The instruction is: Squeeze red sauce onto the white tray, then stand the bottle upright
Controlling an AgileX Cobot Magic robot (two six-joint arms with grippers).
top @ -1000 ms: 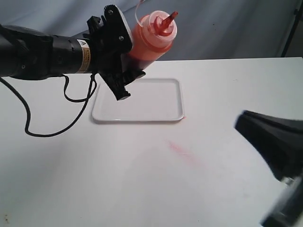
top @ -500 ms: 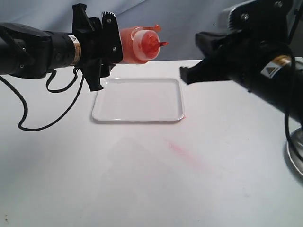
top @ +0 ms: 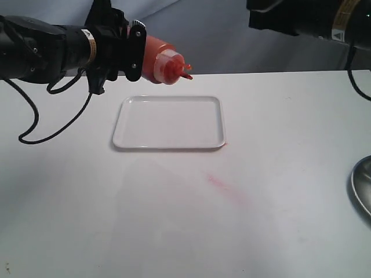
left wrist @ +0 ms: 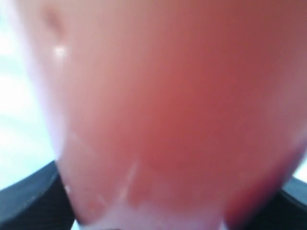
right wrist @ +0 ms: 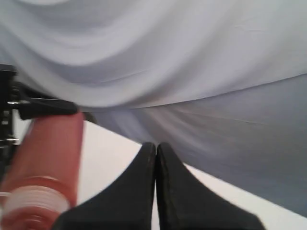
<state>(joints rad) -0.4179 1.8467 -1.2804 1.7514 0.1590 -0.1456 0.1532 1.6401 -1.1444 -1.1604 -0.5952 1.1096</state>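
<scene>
We could make out little in the left wrist view: the bottle (left wrist: 163, 105) filled it as a red-orange blur. The left gripper (top: 132, 53) clasped it by the body, sideways in the air over the far edge of the white tray (top: 168, 146), nozzle pointing right. The right arm (top: 301, 17) was cut off at the top. The right gripper (right wrist: 156, 165) had its fingers pressed together, empty. A grey dish (top: 363, 186) was cropped at the right edge of the table (top: 278, 116). A pink streak (top: 223, 185) lay off the tray's near right corner.

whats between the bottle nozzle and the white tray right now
Nothing, per the exterior view: the bottle, in the left gripper, tilts nozzle-down above the far edge of the white tray, no sauce stream in the gap.
</scene>
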